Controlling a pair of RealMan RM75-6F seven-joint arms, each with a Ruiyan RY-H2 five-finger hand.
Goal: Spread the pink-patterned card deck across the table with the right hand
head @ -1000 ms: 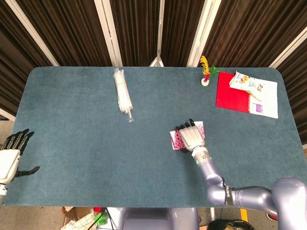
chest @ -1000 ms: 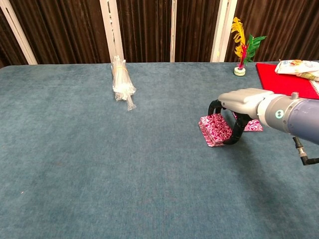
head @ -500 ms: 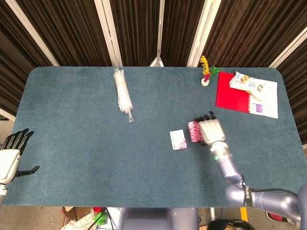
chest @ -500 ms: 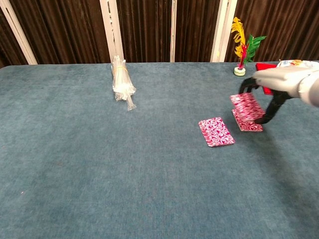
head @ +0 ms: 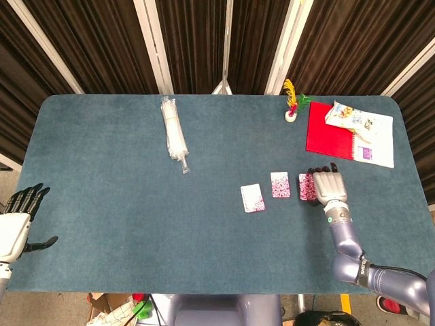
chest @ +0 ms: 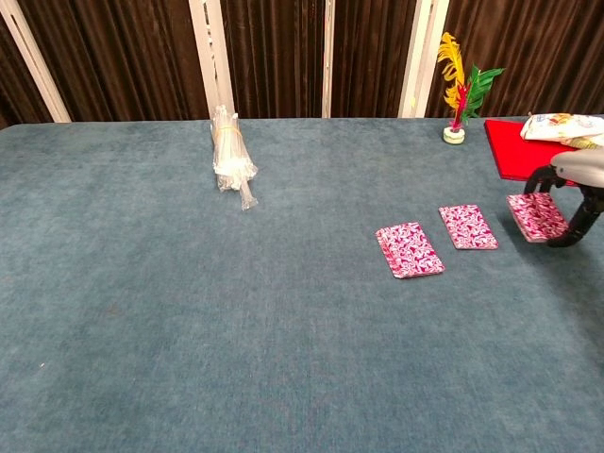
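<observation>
My right hand (head: pixel 328 185) in the head view lies palm-down over the tabletop (head: pixel 122 204), its dark fingers curled onto a small stack of pink-patterned cards (head: pixel 306 187) that shows along its left side; whether it pinches the stack or only presses on it, I cannot tell from here. Beyond that stack, further from the hand, a second pile (head: pixel 280 185) lies flat, and beyond that a third pile (head: pixel 252 198), the three forming a loose row with bare cloth between them. Ahead of the hand, toward the far edge, sits a red notebook (head: pixel 329 129) with a printed packet (head: pixel 349 117) on it, and beside those a small holder with yellow and green feathers (head: pixel 292 102). Well away across the tabletop lies a clear-wrapped bundle of white sticks (head: pixel 174 133). My left hand (head: pixel 15 221) hangs off the near left edge, fingers spread, holding nothing.

In the chest view the right hand (chest: pixel 570 198) enters at the frame's edge, thumb and fingers arched down around the tilted stack (chest: pixel 536 216), which is raised at one side. The other two piles (chest: pixel 467 226) (chest: pixel 409 249) rest flat further out from it. The feathers (chest: pixel 460 77) stand upright behind, the notebook (chest: pixel 516 149) just behind the hand, the bundle (chest: pixel 230 155) far off.
</observation>
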